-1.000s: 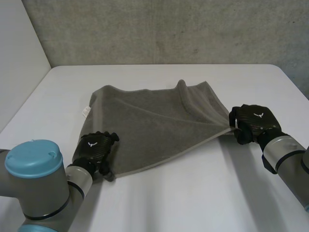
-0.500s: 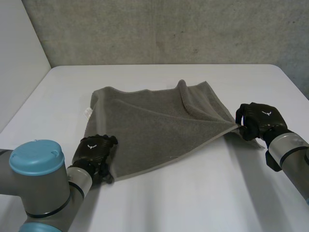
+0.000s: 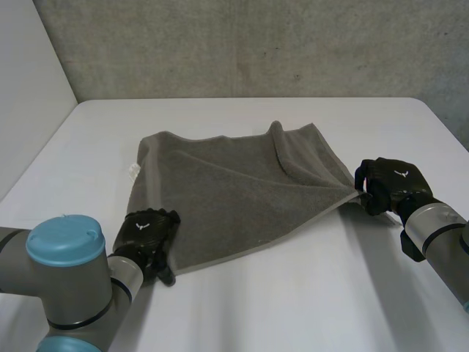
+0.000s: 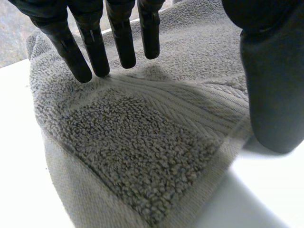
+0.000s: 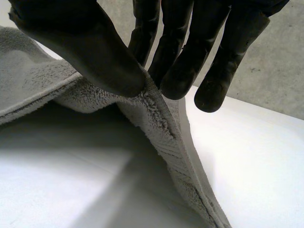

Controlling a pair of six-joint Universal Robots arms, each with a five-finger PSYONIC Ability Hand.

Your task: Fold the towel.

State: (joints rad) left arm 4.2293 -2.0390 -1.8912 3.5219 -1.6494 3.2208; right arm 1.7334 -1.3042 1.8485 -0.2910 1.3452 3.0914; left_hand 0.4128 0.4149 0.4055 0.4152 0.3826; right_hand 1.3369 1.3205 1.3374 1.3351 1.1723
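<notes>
**A:** Where is the towel?

**B:** The grey towel (image 3: 234, 187) lies spread near the middle of the white table (image 3: 242, 315). Most of it is flat. A raised crease runs up to its edge at about 1 o'clock, and a small white tag (image 3: 133, 170) sticks out at its 9 o'clock side.

**A:** And the left hand?

**B:** The left hand (image 3: 149, 232) rests on the towel's corner at about 7 o'clock. In its wrist view the fingers (image 4: 97, 54) are straight and spread, with their tips down on the pile. The thumb (image 4: 273, 90) stands apart from them, just off the hem and over bare table. Nothing is pinched: the hand is apart, and the corner lies flat beneath the palm.

**A:** The right one?

**B:** The right hand (image 3: 388, 185) is at the towel's 3 o'clock corner. Its wrist view shows its thumb (image 5: 90, 52) and fingers (image 5: 173, 66) clamped together on the hem, with the cloth caught between them. That corner is lifted clear of the table, and the cloth slopes from it down to the flat part, drawn to a point at the hand.

**A:** Are the two hands close?

**B:** No, they are well apart, with the width of the towel between them.
</notes>
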